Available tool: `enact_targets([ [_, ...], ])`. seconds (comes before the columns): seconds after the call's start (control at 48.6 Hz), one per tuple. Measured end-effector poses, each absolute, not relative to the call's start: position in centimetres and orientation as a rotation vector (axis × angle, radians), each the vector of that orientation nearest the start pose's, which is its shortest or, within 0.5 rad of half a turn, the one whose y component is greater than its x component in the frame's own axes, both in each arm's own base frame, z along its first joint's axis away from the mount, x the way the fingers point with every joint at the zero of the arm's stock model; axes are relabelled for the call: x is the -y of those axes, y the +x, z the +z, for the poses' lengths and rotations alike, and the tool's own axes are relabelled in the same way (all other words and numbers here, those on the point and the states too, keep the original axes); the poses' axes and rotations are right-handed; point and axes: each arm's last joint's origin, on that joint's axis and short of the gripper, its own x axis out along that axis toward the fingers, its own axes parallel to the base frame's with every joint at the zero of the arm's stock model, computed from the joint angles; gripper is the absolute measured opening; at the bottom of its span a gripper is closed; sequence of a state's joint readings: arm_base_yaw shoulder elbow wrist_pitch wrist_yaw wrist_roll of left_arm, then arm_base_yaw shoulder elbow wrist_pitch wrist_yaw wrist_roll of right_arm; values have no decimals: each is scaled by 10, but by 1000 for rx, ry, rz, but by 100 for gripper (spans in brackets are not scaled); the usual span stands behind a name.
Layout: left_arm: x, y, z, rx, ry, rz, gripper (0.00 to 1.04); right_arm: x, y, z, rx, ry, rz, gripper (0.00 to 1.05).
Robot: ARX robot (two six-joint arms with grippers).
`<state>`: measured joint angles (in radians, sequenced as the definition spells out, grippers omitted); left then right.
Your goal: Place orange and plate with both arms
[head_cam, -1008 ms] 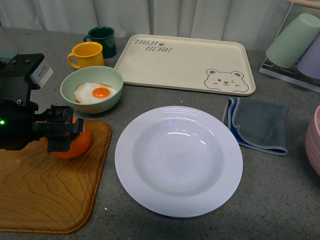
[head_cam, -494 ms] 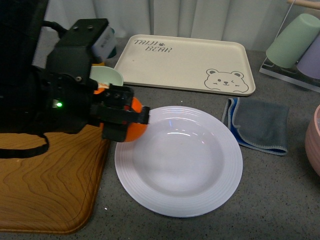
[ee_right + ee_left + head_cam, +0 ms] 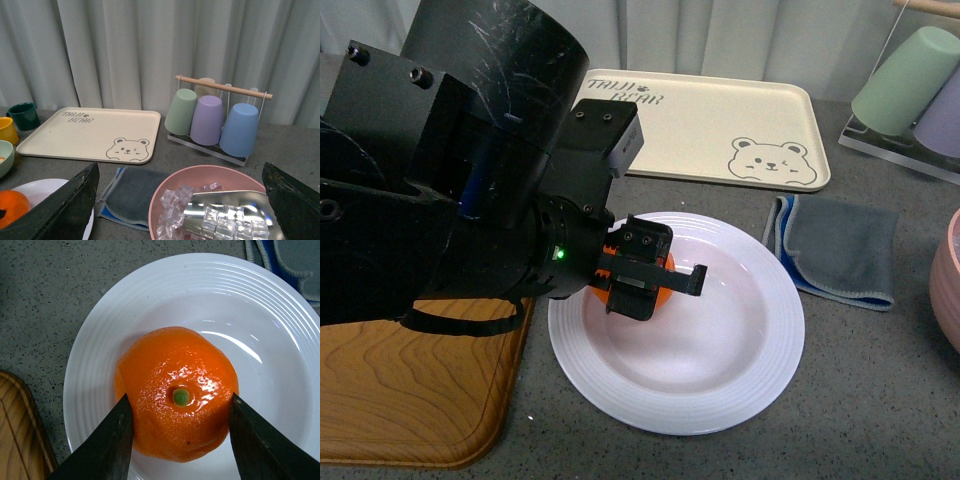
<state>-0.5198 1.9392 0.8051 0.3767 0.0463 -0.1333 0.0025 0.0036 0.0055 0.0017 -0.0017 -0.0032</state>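
The orange (image 3: 175,390), bright and dimpled with a green stem dot, sits between the dark fingers of my left gripper (image 3: 179,432), which is shut on it over the left part of the white ribbed plate (image 3: 100,340). In the front view only a sliver of the orange (image 3: 663,290) shows behind the left gripper (image 3: 650,282), above the plate (image 3: 740,380). My right gripper (image 3: 182,200) is open, off to the right above a pink bowl, and does not show in the front view. Its camera catches the orange (image 3: 11,206) and the plate (image 3: 47,186) at the far edge.
A wooden board (image 3: 410,390) lies left of the plate. Behind are the cream bear tray (image 3: 700,130) and a grey cloth (image 3: 840,245). A pink bowl (image 3: 172,187) of ice cubes with a metal scoop, and a rack of cups (image 3: 215,120), stand at the right.
My left arm has carried the orange rightward from the wooden board, past the plate's left rim, to over the plate's well. Its bulk now hides the green bowl and mugs.
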Motion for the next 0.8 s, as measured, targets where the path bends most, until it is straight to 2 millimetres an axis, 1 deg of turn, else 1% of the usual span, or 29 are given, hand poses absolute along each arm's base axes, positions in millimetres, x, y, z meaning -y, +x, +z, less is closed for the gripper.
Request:
enact_targets([
  [0.309,175,302,74,-802,58,-497,46,0,98,165,4,-3,4,95],
  [0.535,178,304,69,-793,77,-485,46,0,98,165,3,-3,5,95],
  [0.555,178,304,69,-794,76,-482,47,0,98,165,4,-3,5,95],
  [0.576,178,304,69,-796,77,-481,51,0,98,165,4,-3,5,95],
  [0.597,177,304,69,-800,79,-473,58,0,98,165,4,-3,4,95],
  [0.679,176,305,69,-801,80,-461,72,0,98,165,4,-3,5,95],
  [0.802,174,306,71,-796,68,-447,88,0,98,165,4,-3,5,95],
])
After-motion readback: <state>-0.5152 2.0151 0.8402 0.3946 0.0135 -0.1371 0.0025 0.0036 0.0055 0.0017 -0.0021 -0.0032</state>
